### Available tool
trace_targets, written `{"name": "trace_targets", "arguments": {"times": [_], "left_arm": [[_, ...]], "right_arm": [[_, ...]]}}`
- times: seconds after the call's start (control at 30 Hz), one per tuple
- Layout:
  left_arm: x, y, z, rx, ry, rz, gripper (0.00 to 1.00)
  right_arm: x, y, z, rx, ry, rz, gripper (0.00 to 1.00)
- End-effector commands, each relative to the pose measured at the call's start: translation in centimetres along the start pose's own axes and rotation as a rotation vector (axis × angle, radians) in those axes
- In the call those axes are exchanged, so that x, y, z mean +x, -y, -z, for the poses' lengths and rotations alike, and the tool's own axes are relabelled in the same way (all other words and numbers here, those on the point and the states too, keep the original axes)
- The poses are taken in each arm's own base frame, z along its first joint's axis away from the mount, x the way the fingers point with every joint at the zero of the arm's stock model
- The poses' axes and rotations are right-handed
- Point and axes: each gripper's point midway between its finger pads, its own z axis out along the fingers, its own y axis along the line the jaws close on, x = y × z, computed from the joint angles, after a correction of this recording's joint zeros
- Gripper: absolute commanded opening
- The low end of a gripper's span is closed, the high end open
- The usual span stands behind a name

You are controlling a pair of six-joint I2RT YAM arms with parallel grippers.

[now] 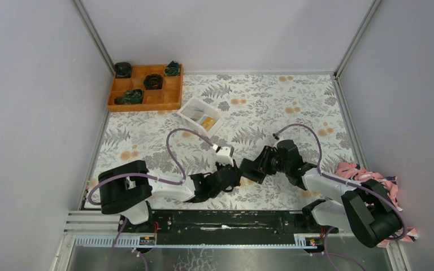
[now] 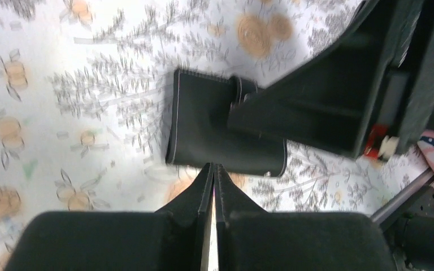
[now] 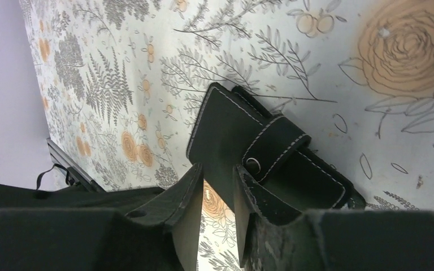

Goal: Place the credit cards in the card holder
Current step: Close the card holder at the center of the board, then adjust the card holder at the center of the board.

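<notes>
1. The right gripper [image 3: 217,169] is standing with its jaws slightly apart. Its tips are at the near edge of the card holder [image 3: 226,130], and floral cloth is showing through the gap, so it is clamping nothing.
2. The left gripper [image 2: 215,166] is holding its fingers pressed together, tips pointing to 12 o'clock in its own view, just short of the holder's lower edge. A pale sliver is showing between the fingers; I cannot tell whether it is a card.
3. The holder is lying flat and folded on the table [image 1: 294,107] between the two grippers. Its clasp tab [image 3: 274,144] is crossing the top and looks fastened.
4. The credit cards [image 1: 207,121] are sitting in the white tray [image 1: 185,107], at about 11 o'clock from the grippers and well apart from them.
5. The step in hand is probably opening the holder. To do it well:
   - One gripper should be pinning the body down.
   - The other should be catching the tab's free end and peeling upward.
   - Pulling sideways risks dragging the soft holder across the cloth.
</notes>
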Motion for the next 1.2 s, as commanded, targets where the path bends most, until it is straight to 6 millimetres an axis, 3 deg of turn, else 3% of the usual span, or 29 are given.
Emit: {"name": "trace_targets", "arguments": {"times": [0.0, 0.23, 0.43, 0.6, 0.87, 1.17], "left_arm": [[0.7, -0.2, 1.3, -0.048, 0.051, 0.07, 0.06], [4.1, -1.2, 0.5, -0.094, -0.022, 0.075, 0.06], [6.2, -2.0, -0.3, -0.147, -0.078, 0.068, 0.06], [7.1, -2.8, -0.8, -0.191, -0.095, 0.073, 0.06], [6.1, -4.8, -0.9, -0.274, -0.056, 0.081, 0.06], [4.2, -7.0, -1.4, -0.305, -0.018, 0.138, 0.06]], "right_arm": [[-1.3, -2.9, 0.9, -0.052, -0.002, 0.087, 0.34], [-2.8, -5.5, 2.1, -0.089, 0.03, 0.144, 0.34], [-4.4, -4.8, 3.2, -0.016, 0.109, 0.2, 0.34], [-5.9, -1.6, 3.3, 0.156, 0.189, 0.212, 0.32], [-6.2, 3.6, 1.5, 0.386, 0.184, 0.19, 0.22], [-5.0, 5.4, 0.8, 0.428, 0.129, 0.18, 0.18]]}}
